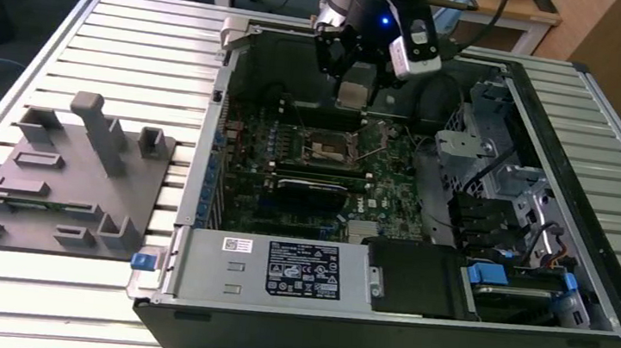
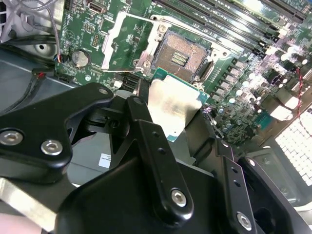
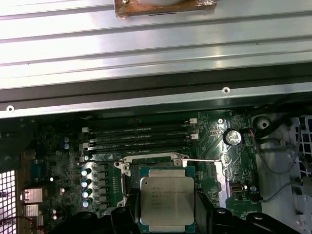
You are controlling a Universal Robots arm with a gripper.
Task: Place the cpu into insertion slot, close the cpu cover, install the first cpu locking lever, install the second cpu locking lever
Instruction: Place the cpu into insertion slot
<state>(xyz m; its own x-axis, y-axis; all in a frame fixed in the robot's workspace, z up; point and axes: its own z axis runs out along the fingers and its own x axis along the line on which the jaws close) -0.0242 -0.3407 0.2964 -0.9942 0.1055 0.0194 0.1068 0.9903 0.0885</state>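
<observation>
Silver-grey cpu is clamped in my gripper near the open insertion slot; I judge its edges must line up square with it.

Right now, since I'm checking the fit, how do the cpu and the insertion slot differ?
The cpu is held clear of the board by the gripper; the insertion slot sits fixed in the motherboard, empty. The cpu shows a dull silver-grey top; the insertion slot has a dark centre inside a shiny rim. Both are square and look alike in footprint.
</observation>
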